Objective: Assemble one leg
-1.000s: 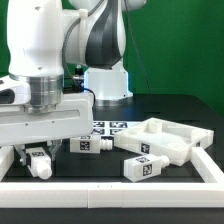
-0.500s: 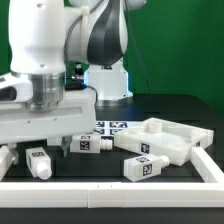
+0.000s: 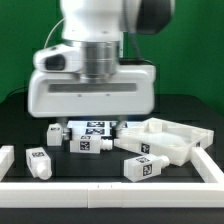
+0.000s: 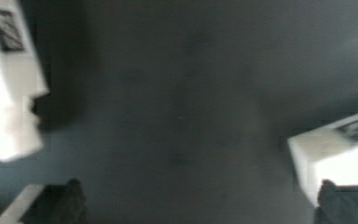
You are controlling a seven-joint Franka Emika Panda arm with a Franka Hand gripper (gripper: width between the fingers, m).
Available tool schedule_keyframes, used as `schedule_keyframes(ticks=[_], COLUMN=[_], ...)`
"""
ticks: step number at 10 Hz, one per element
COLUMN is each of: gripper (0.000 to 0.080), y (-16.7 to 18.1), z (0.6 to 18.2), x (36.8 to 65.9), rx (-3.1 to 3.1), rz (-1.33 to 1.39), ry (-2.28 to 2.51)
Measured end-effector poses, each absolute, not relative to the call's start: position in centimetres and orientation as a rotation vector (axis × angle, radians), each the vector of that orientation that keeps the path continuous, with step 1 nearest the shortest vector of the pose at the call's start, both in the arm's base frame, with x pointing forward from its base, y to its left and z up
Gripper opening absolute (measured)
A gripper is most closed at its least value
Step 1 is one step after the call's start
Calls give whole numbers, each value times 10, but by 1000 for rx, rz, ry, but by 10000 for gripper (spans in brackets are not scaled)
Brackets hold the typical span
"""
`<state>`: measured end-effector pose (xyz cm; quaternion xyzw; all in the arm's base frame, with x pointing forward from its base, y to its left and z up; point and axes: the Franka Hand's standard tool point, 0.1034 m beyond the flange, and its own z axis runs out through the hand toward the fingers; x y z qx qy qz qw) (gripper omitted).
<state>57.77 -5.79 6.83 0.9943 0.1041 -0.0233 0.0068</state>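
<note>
Several legs lie on the dark table: one [image 3: 40, 163] at the exterior view's left, one [image 3: 143, 167] near the front rim, one [image 3: 88, 143] and one [image 3: 135, 143] in the middle. My gripper [image 3: 90, 122] hangs over the middle of the table, behind those legs; its fingertips do not show clearly under the wide white hand. In the wrist view the gripper [image 4: 201, 205] is open and empty over bare table. One finger [image 4: 51, 205] and the other [image 4: 350, 205] stand far apart. A tagged leg [image 4: 12, 80] and another tagged white piece [image 4: 345, 145] lie outside the fingers.
The large white panel [image 3: 178, 140] with recesses lies at the exterior view's right. The marker board [image 3: 100, 127] lies under the hand. A raised white rim [image 3: 110, 190] runs along the front, with a short piece [image 3: 6, 158] at the left.
The arm has swung from the exterior view's left to the middle and risen. The leg at the left stays where it was, standing free.
</note>
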Motion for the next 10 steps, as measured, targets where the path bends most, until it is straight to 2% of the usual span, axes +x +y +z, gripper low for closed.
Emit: schedule_keyframes(ticks=[4,6,7,8,10], gripper=[649,649,649,649,649], y=[-54,-23,-4,5,1], z=[70,81,79,77,77], x=[580,596,600,605,604], rx=[3118,3123,3109,3108,3116], rz=[-74,-25,-16,-11,-13], ry=[213,-248,-487,-579,-522])
